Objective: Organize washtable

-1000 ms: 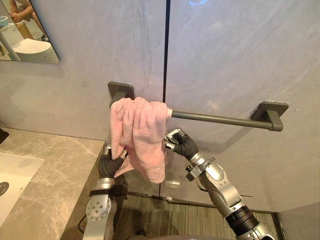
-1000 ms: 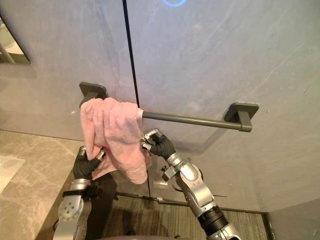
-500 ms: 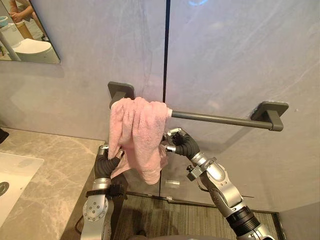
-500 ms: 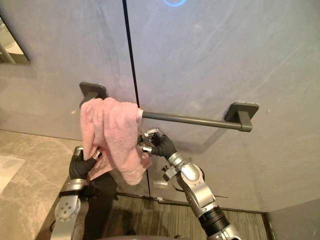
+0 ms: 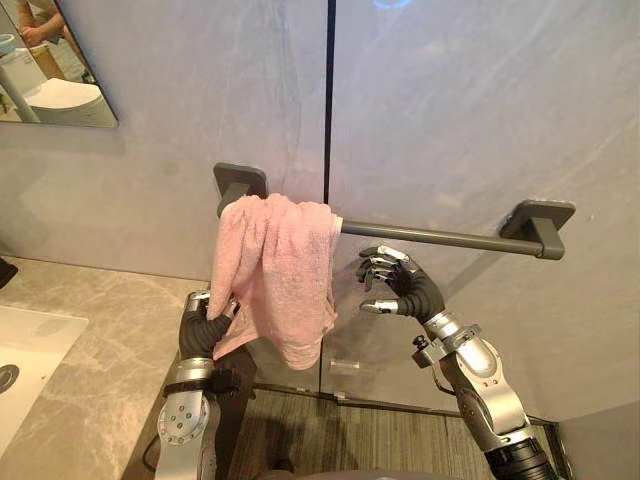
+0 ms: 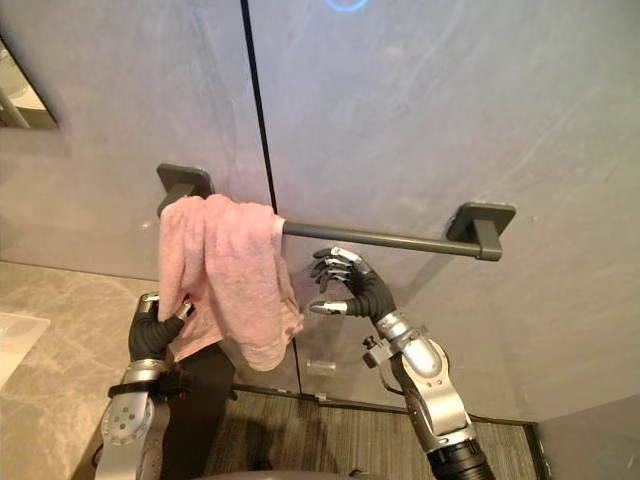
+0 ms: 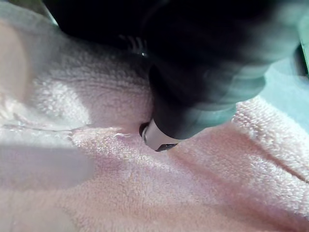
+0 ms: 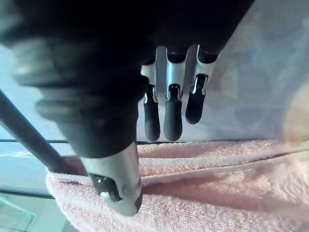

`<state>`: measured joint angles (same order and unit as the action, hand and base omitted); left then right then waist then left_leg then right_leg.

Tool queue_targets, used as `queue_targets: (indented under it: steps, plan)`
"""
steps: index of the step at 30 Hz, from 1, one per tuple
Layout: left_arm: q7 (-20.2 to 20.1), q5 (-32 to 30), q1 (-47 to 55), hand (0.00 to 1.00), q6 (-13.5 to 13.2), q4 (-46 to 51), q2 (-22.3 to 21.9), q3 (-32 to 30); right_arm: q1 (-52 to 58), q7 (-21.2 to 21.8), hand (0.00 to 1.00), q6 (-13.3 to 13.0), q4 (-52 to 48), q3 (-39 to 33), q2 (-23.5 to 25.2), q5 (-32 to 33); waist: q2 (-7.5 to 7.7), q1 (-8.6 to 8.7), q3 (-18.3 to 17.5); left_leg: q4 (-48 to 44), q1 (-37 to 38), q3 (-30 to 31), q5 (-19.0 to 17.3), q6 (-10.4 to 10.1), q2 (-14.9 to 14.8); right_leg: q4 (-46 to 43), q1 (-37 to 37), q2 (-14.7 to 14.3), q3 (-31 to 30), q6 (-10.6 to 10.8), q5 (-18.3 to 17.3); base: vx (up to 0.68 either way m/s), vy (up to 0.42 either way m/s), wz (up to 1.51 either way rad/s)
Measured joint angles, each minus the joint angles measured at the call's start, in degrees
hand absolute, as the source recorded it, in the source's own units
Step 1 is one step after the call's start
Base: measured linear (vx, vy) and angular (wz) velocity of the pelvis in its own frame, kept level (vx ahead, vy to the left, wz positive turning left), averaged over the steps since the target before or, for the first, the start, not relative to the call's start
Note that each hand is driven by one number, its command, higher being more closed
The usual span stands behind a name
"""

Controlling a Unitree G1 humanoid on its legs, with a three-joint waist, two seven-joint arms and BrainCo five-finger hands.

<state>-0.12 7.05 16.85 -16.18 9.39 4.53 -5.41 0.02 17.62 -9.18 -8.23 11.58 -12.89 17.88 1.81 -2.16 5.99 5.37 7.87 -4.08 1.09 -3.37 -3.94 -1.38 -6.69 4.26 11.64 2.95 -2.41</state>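
Left hand pinches fluffy pink towel on round grey bar; right hand splayed.

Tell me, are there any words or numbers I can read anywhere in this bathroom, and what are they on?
None. No words, numbers or signs can be read on the pink towel, the towel bar, the grey wall, the mirror or the marble countertop.
A small clear patch low on the wall is too small to make out.
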Motion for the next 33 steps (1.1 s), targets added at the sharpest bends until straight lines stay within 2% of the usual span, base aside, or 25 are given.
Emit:
queue_targets:
  steps: [11, 23, 24, 33]
  plan:
    - [0.14, 0.01, -0.03, 1.00, 0.00, 0.00, -0.01, -1.42, -0.68, -0.14, 0.00, -0.01, 0.03, 0.90, 0.08, 0.00, 0.05, -0.04, 0.04, 0.00, 0.01, -0.09, 0.00, -0.01, -0.03, 0.03, 0.02, -0.03, -0.08, -0.01, 0.01, 0.00, 0.000, 0.00]
    - [0.17, 0.04, -0.31, 1.00, -0.01, 0.00, -1.22, -1.08, -7.15, -0.45, 0.00, -0.06, 4.46, 7.89, 2.68, 0.01, 0.13, -0.25, 0.10, 0.08, -0.12, 0.22, 0.01, -0.01, -0.03, 0.12, -0.05, -0.03, 0.27, -0.01, 0.01, 0.00, 0.000, 0.00]
    - [0.16, 0.04, -0.36, 1.00, -0.01, 0.00, -1.25, -0.93, -7.40, -0.66, 1.00, -0.04, 4.84, 8.47, 2.70, 0.02, 0.13, -0.26, 0.10, 0.09, -0.12, 0.31, 0.01, -0.01, -0.02, 0.16, -0.06, -0.02, 0.36, -0.01, 0.01, 0.00, 0.000, 0.03]
    - [0.16, 0.07, -0.48, 1.00, -0.01, 0.00, -1.66, 0.15, -9.01, -1.35, 1.00, 0.14, 7.26, 11.40, 3.38, 0.03, 0.14, -0.30, 0.11, 0.05, -0.07, 0.71, 0.03, -0.02, 0.01, 0.37, -0.08, -0.01, 0.76, -0.01, 0.01, 0.00, 0.000, 0.02]
